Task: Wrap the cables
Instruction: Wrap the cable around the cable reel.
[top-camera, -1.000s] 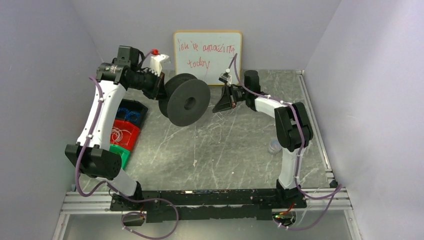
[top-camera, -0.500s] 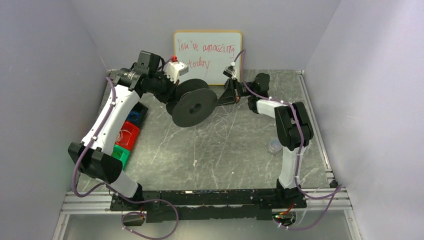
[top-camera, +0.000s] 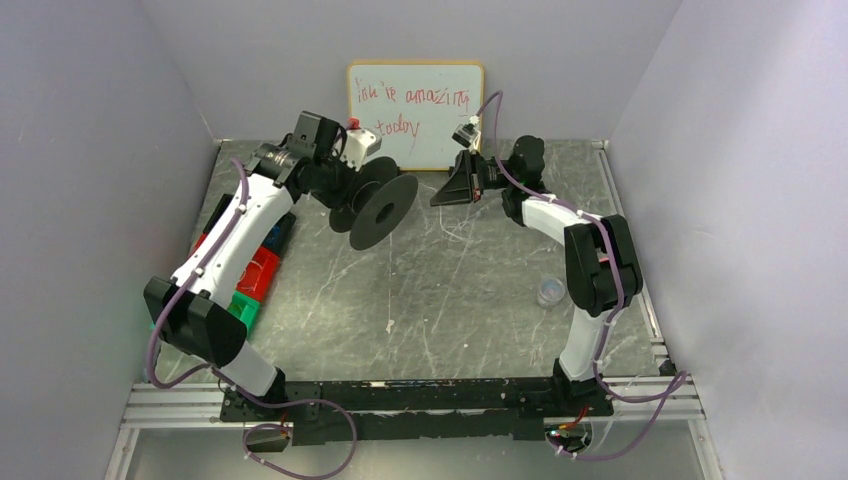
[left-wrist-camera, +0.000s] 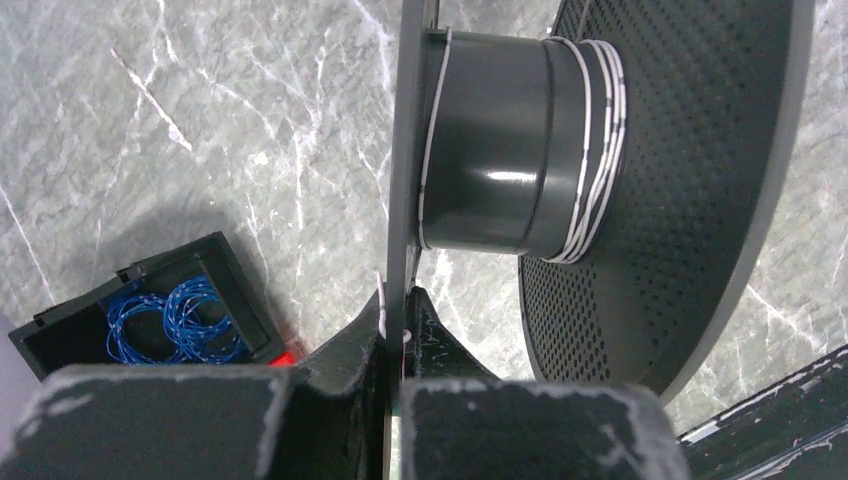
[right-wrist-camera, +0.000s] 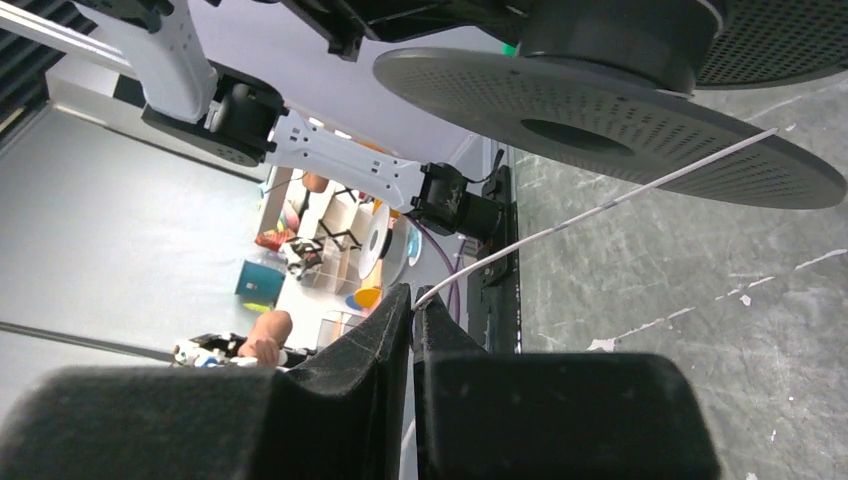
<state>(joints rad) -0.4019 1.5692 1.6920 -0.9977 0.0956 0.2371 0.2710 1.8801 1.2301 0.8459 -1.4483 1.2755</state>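
Item 1, left gripper (left-wrist-camera: 395, 312): my jaws are clamped on 1 flange rim of the black round two-flanged plastic spool (left-wrist-camera: 490, 150), which within 1 second has turned partly but is not edge-on. Item 2, right gripper (right-wrist-camera: 412, 300): my jaws are pinched on the thin whitish thread-like cable (right-wrist-camera: 650, 188), which leads to the spool. Several turns lie on the hub, so I judge winding is underway.
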